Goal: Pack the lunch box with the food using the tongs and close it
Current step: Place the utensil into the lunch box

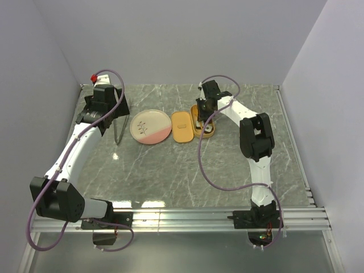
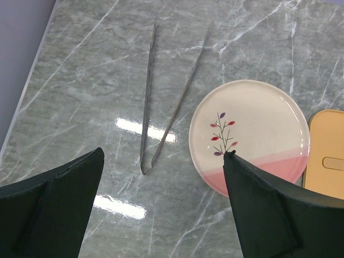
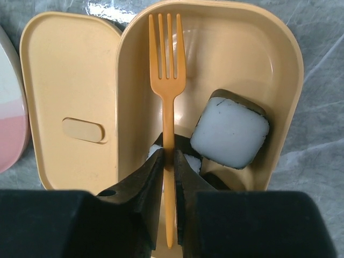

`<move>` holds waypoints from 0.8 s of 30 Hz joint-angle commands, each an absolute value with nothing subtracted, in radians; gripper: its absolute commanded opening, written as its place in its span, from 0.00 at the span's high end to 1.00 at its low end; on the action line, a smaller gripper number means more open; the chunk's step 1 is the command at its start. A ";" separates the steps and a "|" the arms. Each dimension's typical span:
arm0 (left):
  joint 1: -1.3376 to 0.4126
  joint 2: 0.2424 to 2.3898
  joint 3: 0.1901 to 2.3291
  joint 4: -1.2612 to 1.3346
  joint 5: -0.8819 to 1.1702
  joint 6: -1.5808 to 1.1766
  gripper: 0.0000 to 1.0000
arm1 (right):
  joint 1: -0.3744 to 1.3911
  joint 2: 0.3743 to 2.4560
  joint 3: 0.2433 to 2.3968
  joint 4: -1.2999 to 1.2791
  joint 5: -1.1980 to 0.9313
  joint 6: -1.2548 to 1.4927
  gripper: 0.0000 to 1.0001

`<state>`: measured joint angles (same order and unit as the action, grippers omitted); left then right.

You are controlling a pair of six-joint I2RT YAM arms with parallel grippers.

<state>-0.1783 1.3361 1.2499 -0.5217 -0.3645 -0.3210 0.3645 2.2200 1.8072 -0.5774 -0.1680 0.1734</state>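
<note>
Pale lavender walls enclose a grey marble table (image 1: pixel 170 170). In the far half, just right of the middle, sits the open lunch box (image 3: pixel 285 64). Its lid (image 3: pixel 70 97) lies flat along its left side, and the plate (image 2: pixel 252 123) is just left of the lid.

One white-faced food (image 3: pixel 230 131) cube rests in the box. More pieces are half hidden under the right gripper (image 3: pixel 167 156), which pinches the handle of an orange fork (image 3: pixel 167 70), tines pointing over the box.

The tongs (image 2: pixel 148 102) lie flat toward the far left corner, left of the plate, joined end toward the near edge. The left gripper (image 2: pixel 164 155) hangs above them, spread wide and holding nothing.
</note>
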 commanded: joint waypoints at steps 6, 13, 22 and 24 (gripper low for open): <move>-0.178 1.295 1.249 -0.511 -0.364 -0.339 0.00 | 0.371 2.114 1.779 -0.555 -0.150 0.167 0.69; -0.178 1.299 1.258 -0.508 -0.353 -0.342 0.01 | 0.371 2.059 1.763 -0.525 -0.161 0.169 0.64; -0.178 1.296 1.256 -0.506 -0.350 -0.350 0.00 | 0.348 1.973 1.792 -0.508 -0.141 0.178 0.64; -0.178 1.293 1.255 -0.505 -0.350 -0.353 0.01 | 0.318 1.947 1.781 -0.508 -0.138 0.189 0.64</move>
<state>-0.1783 1.3296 1.2491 -0.5217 -0.3626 -0.3367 0.3561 2.0331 1.7611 -0.5388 -0.1570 0.1749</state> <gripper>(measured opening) 0.995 0.359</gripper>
